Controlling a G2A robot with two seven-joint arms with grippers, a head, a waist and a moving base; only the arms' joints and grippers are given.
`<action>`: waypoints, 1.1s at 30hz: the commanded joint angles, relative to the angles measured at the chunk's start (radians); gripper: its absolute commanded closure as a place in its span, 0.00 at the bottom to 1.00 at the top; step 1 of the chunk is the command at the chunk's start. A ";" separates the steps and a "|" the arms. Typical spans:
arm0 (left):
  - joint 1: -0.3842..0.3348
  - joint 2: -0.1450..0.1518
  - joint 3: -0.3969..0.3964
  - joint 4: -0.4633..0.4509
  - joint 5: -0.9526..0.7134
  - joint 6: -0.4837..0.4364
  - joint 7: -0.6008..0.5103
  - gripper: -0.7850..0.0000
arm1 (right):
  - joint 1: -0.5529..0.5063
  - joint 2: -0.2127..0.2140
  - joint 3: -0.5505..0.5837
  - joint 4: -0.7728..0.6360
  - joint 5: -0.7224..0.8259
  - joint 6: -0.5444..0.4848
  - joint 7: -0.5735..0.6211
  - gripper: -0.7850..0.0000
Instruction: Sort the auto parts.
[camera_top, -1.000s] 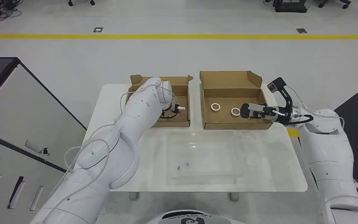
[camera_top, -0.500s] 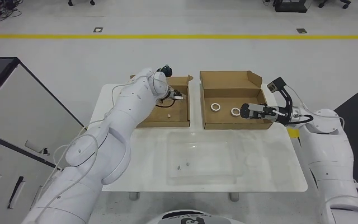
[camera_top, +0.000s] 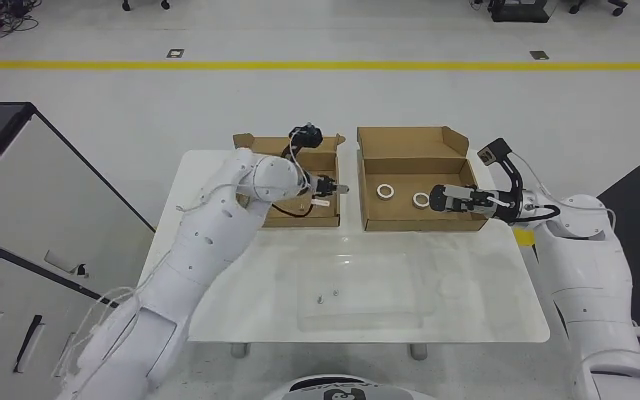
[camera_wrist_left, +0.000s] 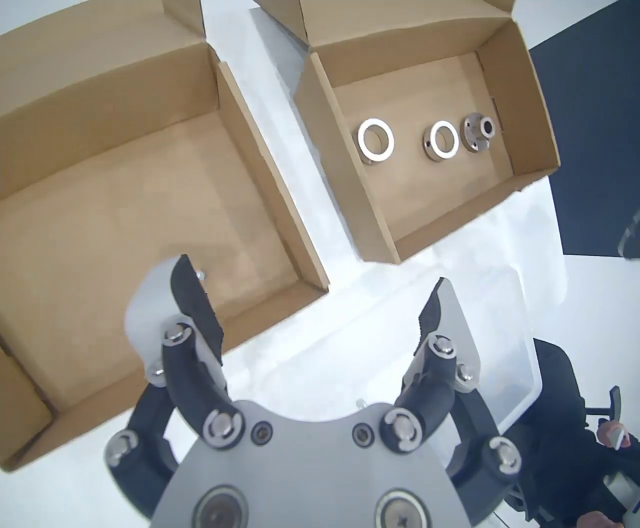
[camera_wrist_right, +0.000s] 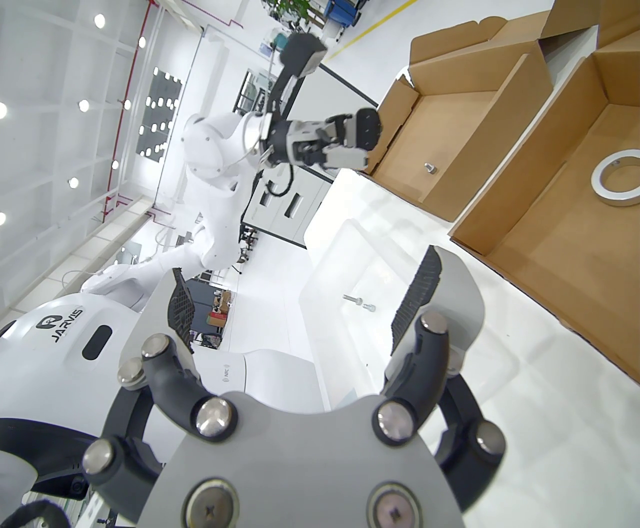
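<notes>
The left gripper (camera_top: 335, 188) is held above the right wall of the left brown cardboard box (camera_wrist_left: 125, 200), its fingers spread wide with nothing between them. The right gripper (camera_top: 432, 198), fingers also apart and empty, hangs over the near side of the right brown cardboard box (camera_top: 410, 170), where 2 silver metal rings (camera_wrist_left: 376, 140) and 1 flanged metal hub (camera_wrist_left: 479, 129) lie. 1 small silver bolt (camera_wrist_right: 430, 168) is seen on the floor of the left box.

2 small silver screws (camera_top: 328, 295) lie close together in the shallow clear plastic tray (camera_top: 380, 290) on the white tabletop (camera_top: 480, 280), and it is judged that these are to be fetched next. The fingers should be brought straight down over 1 screw only. They should be closed across its thin shaft, low against the tray floor, so that the neighbour is not pushed away. Because such a part is tiny and smooth, the grip should be checked before it is lifted.
</notes>
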 joint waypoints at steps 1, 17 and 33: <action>0.101 0.023 -0.059 -0.175 0.033 -0.021 -0.051 0.00 | 0.000 0.000 0.000 0.000 0.000 0.000 0.000 0.00; 0.192 0.059 0.018 -0.377 0.090 -0.298 -0.270 0.00 | 0.000 0.000 0.000 0.000 0.000 0.000 0.000 0.00; 0.178 0.062 0.052 -0.364 0.072 -0.360 -0.290 0.00 | 0.000 0.000 0.000 0.000 0.000 0.000 0.000 0.00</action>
